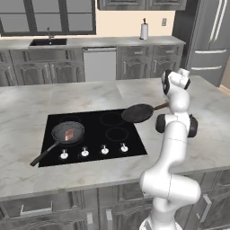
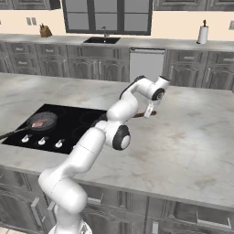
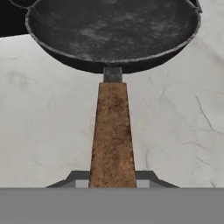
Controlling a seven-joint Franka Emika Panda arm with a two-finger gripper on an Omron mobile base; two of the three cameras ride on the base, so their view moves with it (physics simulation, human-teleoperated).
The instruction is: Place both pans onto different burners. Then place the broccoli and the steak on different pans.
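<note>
at the front left corner of the black cooktop [image 1: 134, 143], the pan with the black handle [image 1: 67, 131] sits on a burner, its handle [image 1: 44, 155] running out past the cooktop's front left corner onto the marble counter [image 1: 27, 112]. the steak [image 1: 68, 134] lies flat inside this pan. white knobs [image 1: 84, 152] line the cooktop's front edge. further right, the pan with the brown handle [image 1: 137, 112] is held up over the cooktop's right edge, near its back right corner, part over the glass and part over the counter, empty inside. its brown handle [image 3: 113, 135] points right toward the gripper [image 3: 112, 177], whose jaws are clamped on the handle's end, one dark finger on each side. in the hand view the pan's bowl shows clear of the marble below.
</note>
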